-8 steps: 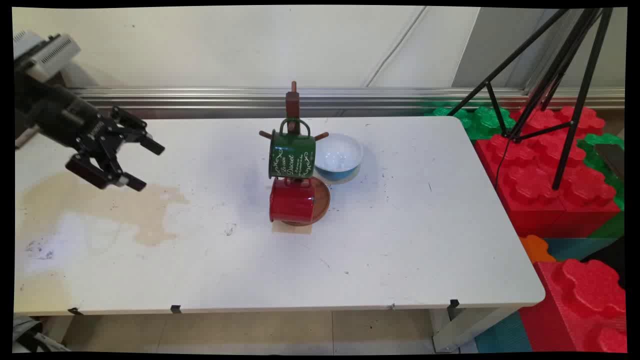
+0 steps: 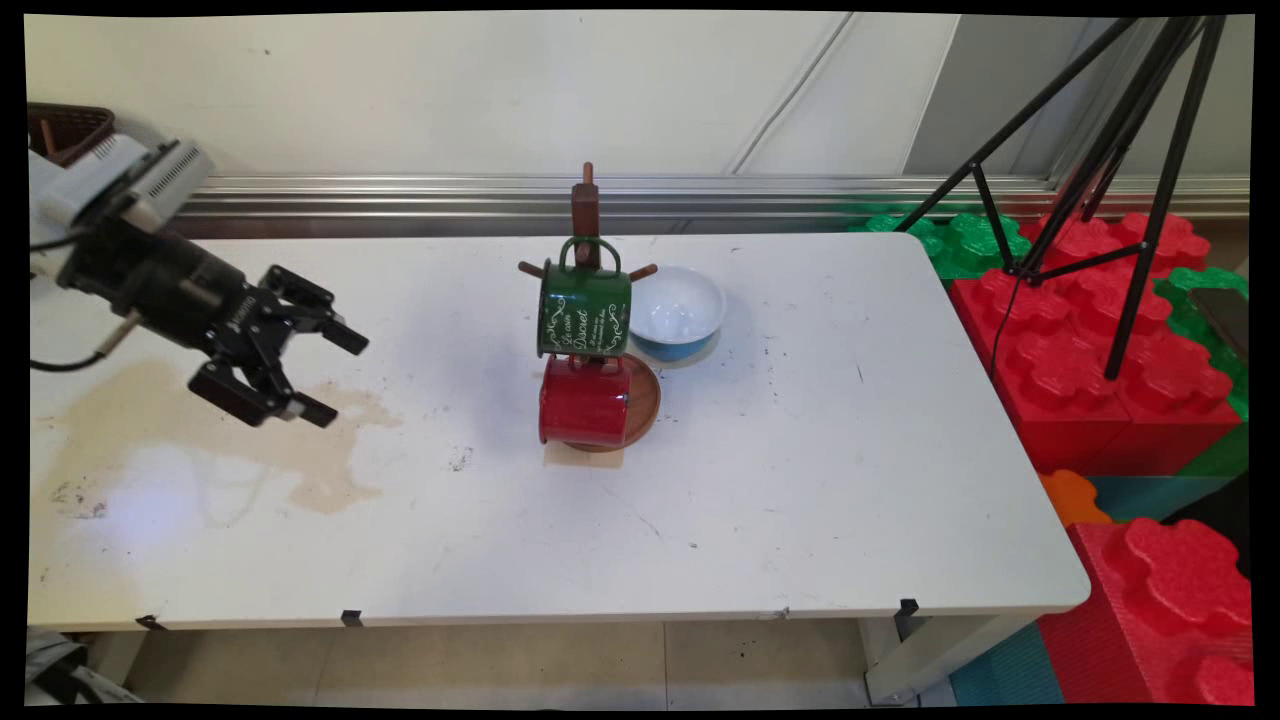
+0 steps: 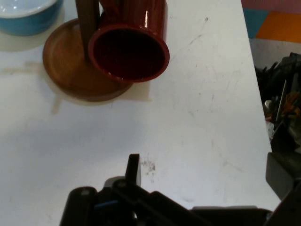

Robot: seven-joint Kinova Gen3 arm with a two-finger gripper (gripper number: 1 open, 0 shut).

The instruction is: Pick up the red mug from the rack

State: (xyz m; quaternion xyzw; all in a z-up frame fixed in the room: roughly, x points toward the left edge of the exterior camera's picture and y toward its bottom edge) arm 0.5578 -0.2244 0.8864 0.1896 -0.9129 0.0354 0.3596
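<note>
Gripper (image 2: 325, 375) was held wide open and empty above the stained left tabletop (image 2: 800, 480), well apart from the red mug (image 2: 583, 403) hung on the wooden stand (image 2: 585, 205).

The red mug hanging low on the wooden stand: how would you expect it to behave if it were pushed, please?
The red mug hangs by its handle from a peg, so it would probably swing rather than slide. It looks like glossy enamel, likely rigid and somewhat slippery. A hard push might tip the stand, which also carries the green mug.

Robot lab: stained white table (image 2: 800, 480), tripod (image 2: 1100, 160), giant foam blocks (image 2: 1100, 340).
</note>
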